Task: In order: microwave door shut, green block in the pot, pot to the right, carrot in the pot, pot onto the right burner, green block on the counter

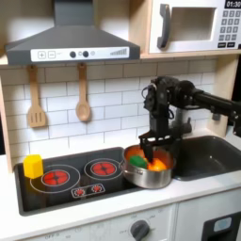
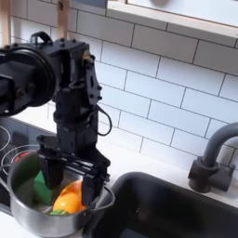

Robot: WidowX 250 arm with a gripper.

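Gripper [image 2: 67, 184] spread, lowered into pot [image 1: 144, 175] at cooktop's right edge; carrot [image 2: 67, 199] and green block [image 2: 41, 189] inside; block judged light, rigid; flat sides best pinched.

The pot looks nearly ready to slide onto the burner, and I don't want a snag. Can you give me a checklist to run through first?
1. Microwave door shut: ok.
2. Green block inside the pot: ok.
3. Carrot inside the pot: ok.
4. Carrot released: ok; the gripper hangs just over it, fingers down in the pot.
5. Pot on the right burner: not ok; it sits at the cooktop's edge, beside the sink.
6. Path leftward to the burner in the first exterior view: ok.
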